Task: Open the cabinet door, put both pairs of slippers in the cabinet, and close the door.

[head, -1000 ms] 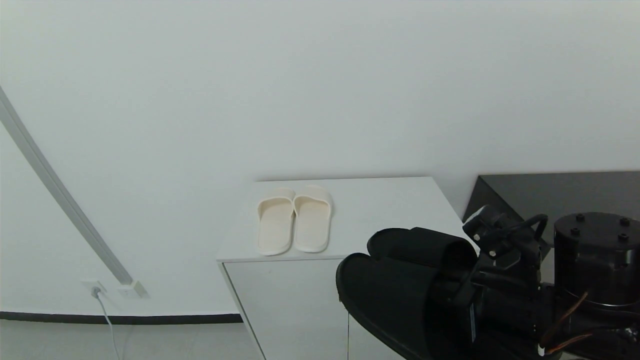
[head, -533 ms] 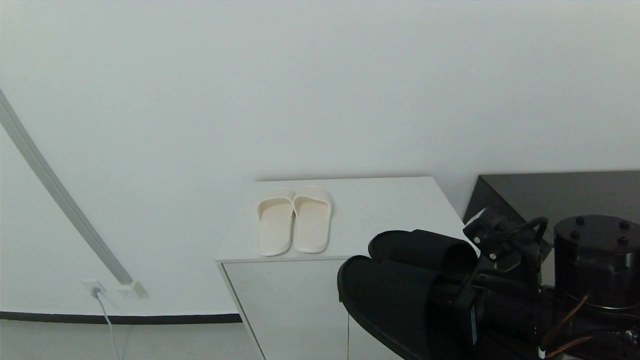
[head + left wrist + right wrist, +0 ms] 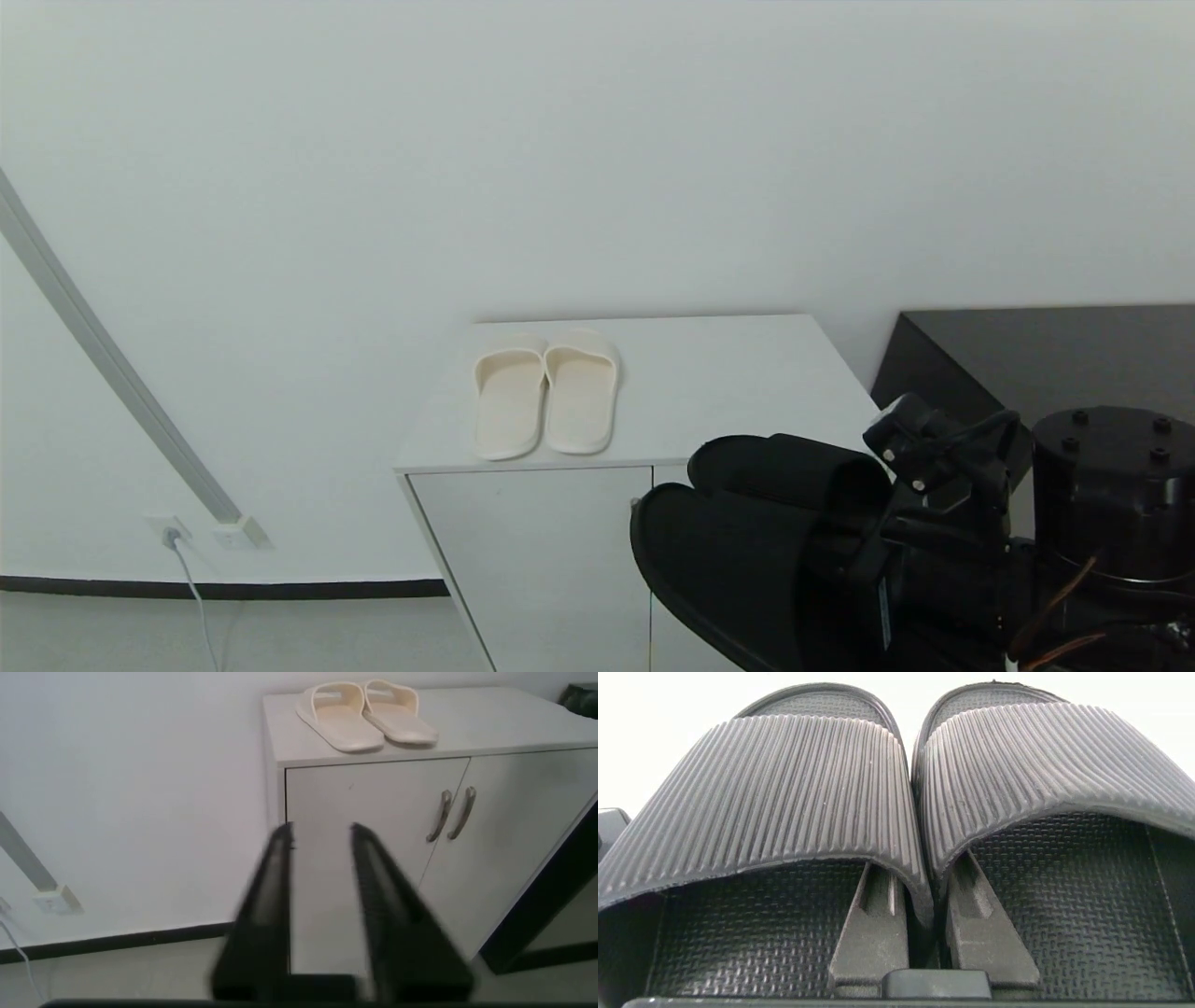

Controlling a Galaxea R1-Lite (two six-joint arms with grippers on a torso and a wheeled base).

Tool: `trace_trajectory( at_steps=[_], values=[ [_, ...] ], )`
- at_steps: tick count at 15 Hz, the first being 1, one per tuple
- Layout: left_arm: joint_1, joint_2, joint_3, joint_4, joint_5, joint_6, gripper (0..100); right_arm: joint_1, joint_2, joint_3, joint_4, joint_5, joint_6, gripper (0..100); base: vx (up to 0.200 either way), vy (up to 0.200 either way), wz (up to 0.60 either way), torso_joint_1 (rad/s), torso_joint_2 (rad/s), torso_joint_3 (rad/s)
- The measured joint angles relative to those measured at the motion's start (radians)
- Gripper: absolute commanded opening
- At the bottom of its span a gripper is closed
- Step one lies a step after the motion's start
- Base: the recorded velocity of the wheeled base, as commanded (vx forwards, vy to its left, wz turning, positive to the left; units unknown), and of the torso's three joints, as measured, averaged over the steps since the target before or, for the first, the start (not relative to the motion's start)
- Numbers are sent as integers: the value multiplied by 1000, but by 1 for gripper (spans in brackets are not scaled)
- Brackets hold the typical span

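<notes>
A white cabinet [image 3: 728, 383] stands against the wall, and both its doors [image 3: 374, 840] are closed, with two metal handles [image 3: 455, 814] side by side. On the left part of its top lies a pair of cream slippers [image 3: 546, 397] [image 3: 364, 711]. In front of the cabinet's right door a pair of black ribbed slippers [image 3: 738, 551] [image 3: 906, 793] hangs in the air. My right gripper [image 3: 923, 868] is shut on the slippers' touching inner sides, with a finger under each strap. My left gripper [image 3: 322, 831] is open and holds nothing. It sits low, well back from the left door.
A dark tabletop [image 3: 1046, 359] adjoins the cabinet on the right. On the wall to the left a grey strip [image 3: 103, 355] runs down to a socket with a cable [image 3: 173, 537]. Bare floor lies in front of the cabinet.
The head camera has shifted a little, so the cabinet sits higher in the picture. Against the cabinet, the black slippers in my right gripper now hang slightly lower.
</notes>
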Motion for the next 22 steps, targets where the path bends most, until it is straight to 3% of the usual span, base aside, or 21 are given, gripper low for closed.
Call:
trace_trajectory(
  at_steps=[22],
  values=[
    [0, 1, 0, 1, -2, -1, 100, 14, 35, 53, -36, 6, -45, 0, 0, 0, 0, -194, 483, 285]
  ],
)
